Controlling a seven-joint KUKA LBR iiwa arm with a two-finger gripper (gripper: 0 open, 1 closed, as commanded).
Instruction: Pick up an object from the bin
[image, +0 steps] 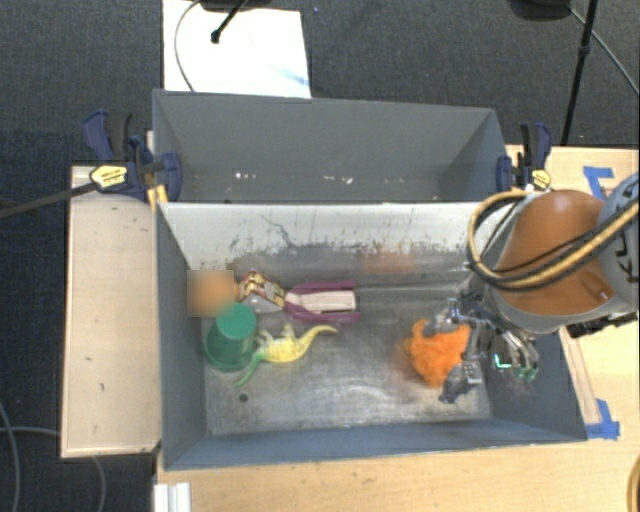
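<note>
The grey metal bin (330, 150) holds six loose things, one of each kind. Four of them crowd round a single green cup (232, 338), which stands against the bin's left wall.

- Just behind the cup, towards the back wall and slightly left, sits one pale orange-tan block (210, 293).
- Behind the cup and a little to its right lies one small multi-coloured trinket (258, 290), too small to make out.
- Touching the cup's right side is one yellow toy dinosaur (290, 346), its tail curling away to the right.
- Behind the dinosaur, right of the trinket, lies one flat purple-and-pink piece (322, 302), stretched lengthwise away from the cup.

Well apart from the cup, far to its right across bare bin floor, lies one bright orange fuzzy lump (430, 358), near the right wall.

The gripper (453, 356) is down at the floor, right up against this lump's right side, with the orange-covered wrist (545, 260) and its looped cables (490, 225) above and to the right of it. Whether the gripper is open or closed, and whether it has a grasp on the lump, cannot be told here.
</note>
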